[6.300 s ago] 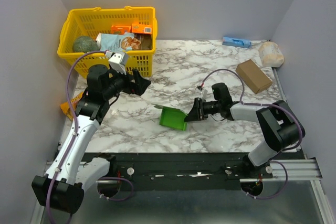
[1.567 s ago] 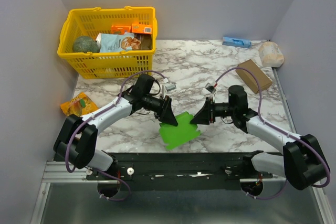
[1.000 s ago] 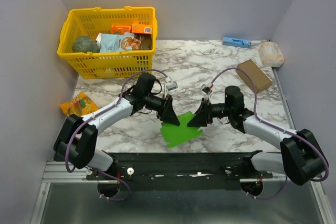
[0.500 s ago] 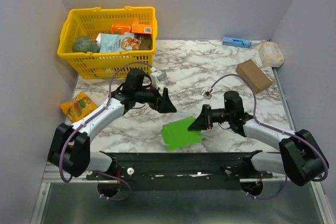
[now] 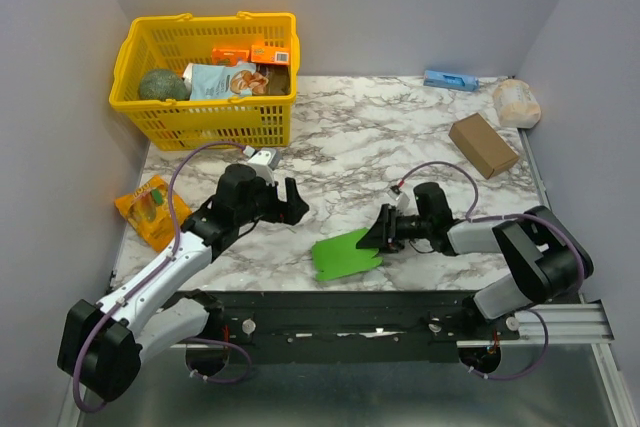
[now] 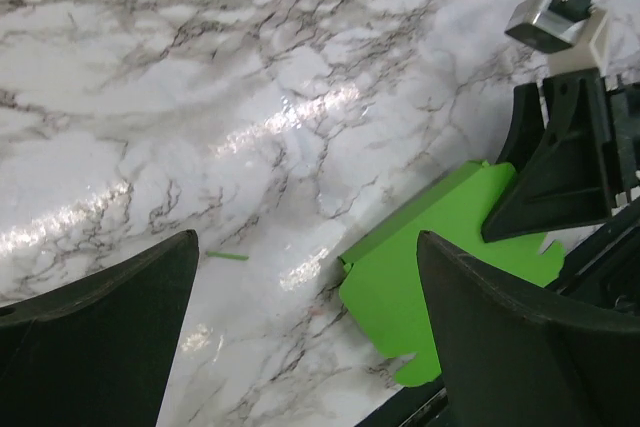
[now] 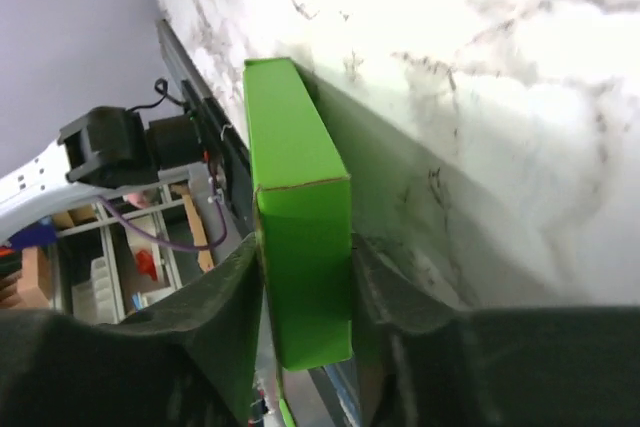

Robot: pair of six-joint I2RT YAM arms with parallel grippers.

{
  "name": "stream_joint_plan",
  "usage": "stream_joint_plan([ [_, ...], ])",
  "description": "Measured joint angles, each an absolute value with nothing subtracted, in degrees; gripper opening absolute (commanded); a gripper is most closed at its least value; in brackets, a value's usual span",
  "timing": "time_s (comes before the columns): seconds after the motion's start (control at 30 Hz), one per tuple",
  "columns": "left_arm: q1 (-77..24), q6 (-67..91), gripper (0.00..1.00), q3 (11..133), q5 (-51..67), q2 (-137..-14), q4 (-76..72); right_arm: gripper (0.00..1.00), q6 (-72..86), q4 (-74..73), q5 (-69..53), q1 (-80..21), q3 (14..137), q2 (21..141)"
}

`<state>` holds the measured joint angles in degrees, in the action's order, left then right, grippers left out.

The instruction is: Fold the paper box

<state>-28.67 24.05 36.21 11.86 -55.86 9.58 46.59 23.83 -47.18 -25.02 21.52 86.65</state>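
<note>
The paper box [image 5: 345, 255] is bright green card, lying mostly flat near the table's front edge. My right gripper [image 5: 375, 238] is shut on its right end. In the right wrist view the box's folded edge [image 7: 298, 237] sits clamped between my two fingers [image 7: 222, 332]. My left gripper [image 5: 292, 204] is open and empty, up and to the left of the box and apart from it. In the left wrist view the box [image 6: 435, 262] lies at the lower right, mostly beyond my right finger, with the right gripper [image 6: 560, 172] at its far end.
A yellow basket [image 5: 150, 107] with groceries stands at the back left. An orange packet [image 5: 150, 207] lies at the left edge. A brown cardboard box [image 5: 483, 144], a white bag [image 5: 516, 102] and a blue pack [image 5: 450, 79] are at the back right. A small green scrap [image 6: 227, 256] lies on the marble.
My left gripper has come off the box's left edge and drawn back to the left. My right gripper has kept its hold and lowered, with the box now flatter near the front edge.
</note>
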Motion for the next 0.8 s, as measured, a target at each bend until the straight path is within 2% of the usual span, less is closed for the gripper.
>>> stream_joint_plan([
  [0.03,-29.1,24.4,0.99,35.2,11.0,-55.7,10.0,0.66,46.7,24.3,-46.3,-25.0,21.7,87.1],
  [0.17,-30.2,25.3,0.99,33.2,9.3,-53.6,10.6,0.78,47.2,24.4,-41.5,-25.0,21.9,87.2],
  [0.37,-31.4,25.6,0.99,33.1,8.4,-52.3,10.5,0.86,45.9,22.1,-34.7,-25.1,21.9,82.1],
  [0.8,-44.2,23.4,0.99,32.3,3.4,-46.5,9.9,0.89,35.9,8.6,-17.4,-25.0,22.4,58.0],
])
